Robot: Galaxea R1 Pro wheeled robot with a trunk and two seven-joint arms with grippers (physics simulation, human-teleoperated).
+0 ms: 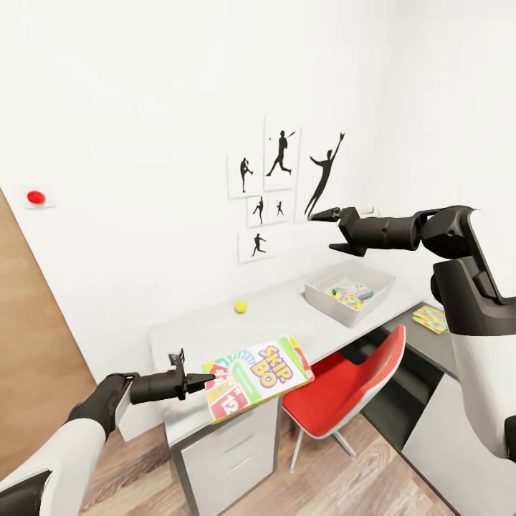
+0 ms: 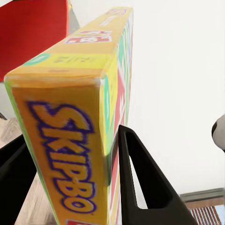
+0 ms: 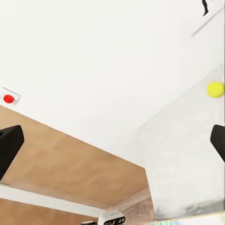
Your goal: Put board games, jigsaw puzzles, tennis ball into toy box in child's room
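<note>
1. Your table (image 1: 208, 326) runs from lower left of centre toward the right in the head view, its pale top joined to a darker, lower side unit at the right edge of the frame.
2. A red chair (image 1: 351, 383) stands tucked against the table's front, below centre right.
3. The toy box (image 1: 320, 296) sits on the far right part of the table top, right of centre; a multicoloured flat item lies inside it, but you cannot tell whether it is a game or a puzzle.
4. The SKIP-BO box (image 1: 261, 375) hangs over the table's near edge, lower centre, pinched at its left end by your left gripper (image 1: 209, 378); in the left wrist view the fingers (image 2: 140, 183) press against both faces of the box (image 2: 70, 140).
5. Your right gripper (image 1: 332, 231) hovers in the air above the toy box, right of centre, its jaws spread wide with nothing between them.
6. One jigsaw puzzle (image 1: 431, 318) lies flat on the darker side unit at the right edge, just beside your right arm.
7. The tennis ball (image 1: 241, 307) rests on the table top near the wall, centre of the frame, well apart from the toy box; it also shows at the right edge of the right wrist view (image 3: 215, 89).
</note>
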